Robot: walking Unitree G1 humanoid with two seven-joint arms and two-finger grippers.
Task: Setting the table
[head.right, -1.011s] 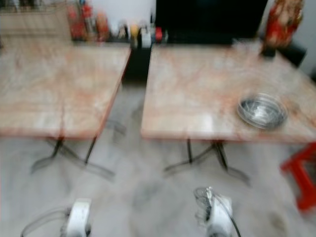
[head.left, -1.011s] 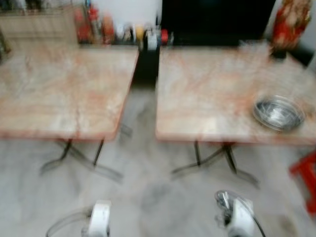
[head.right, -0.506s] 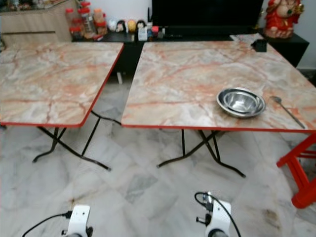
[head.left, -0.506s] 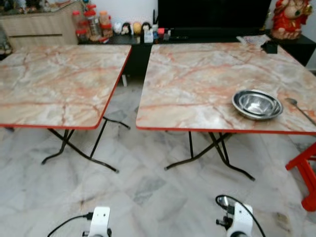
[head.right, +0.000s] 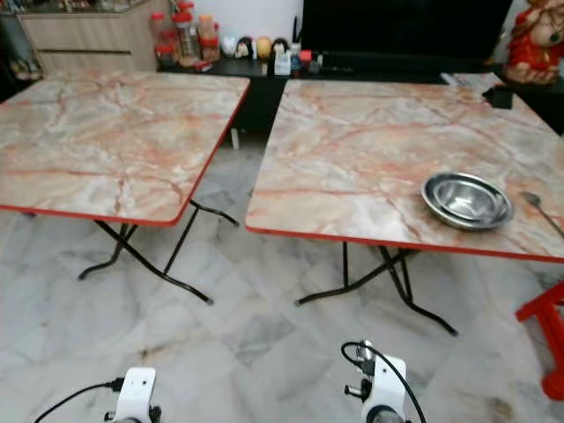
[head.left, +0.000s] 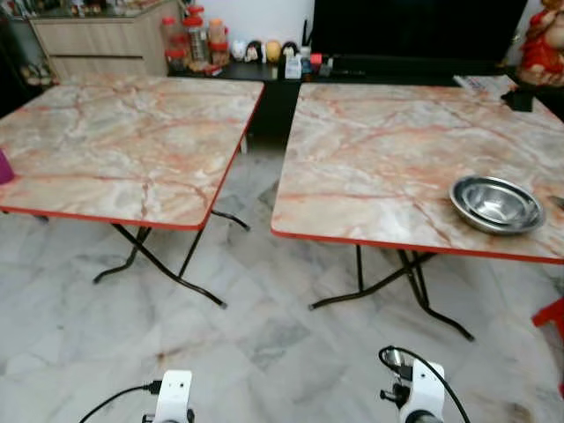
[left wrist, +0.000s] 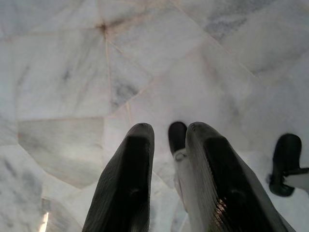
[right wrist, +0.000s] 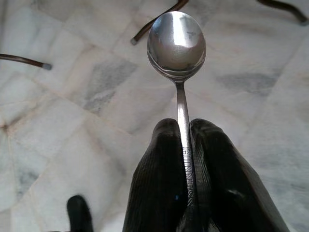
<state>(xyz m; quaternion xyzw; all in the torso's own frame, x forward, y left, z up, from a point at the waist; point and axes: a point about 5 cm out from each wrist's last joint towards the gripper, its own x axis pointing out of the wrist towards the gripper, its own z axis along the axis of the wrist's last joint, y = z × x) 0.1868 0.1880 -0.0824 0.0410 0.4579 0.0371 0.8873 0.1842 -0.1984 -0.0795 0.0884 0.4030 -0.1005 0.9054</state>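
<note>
- The right gripper is clenched on a steel spoon; its handle runs out between the fingers, its shiny bowl leading, above the marble floor.
- The left gripper hangs empty, fingers slightly parted.
- A steel bowl sits on the right-hand marble table.

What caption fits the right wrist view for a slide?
Right gripper pinching a metal spoon by its handle above the marble floor.

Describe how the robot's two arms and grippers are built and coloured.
Each wrist ends in a white housing with a black cable looping off it, seen at the left arm and right arm. The left gripper and the right gripper each have two long, glossy black fingers that taper to rounded tips.
</note>
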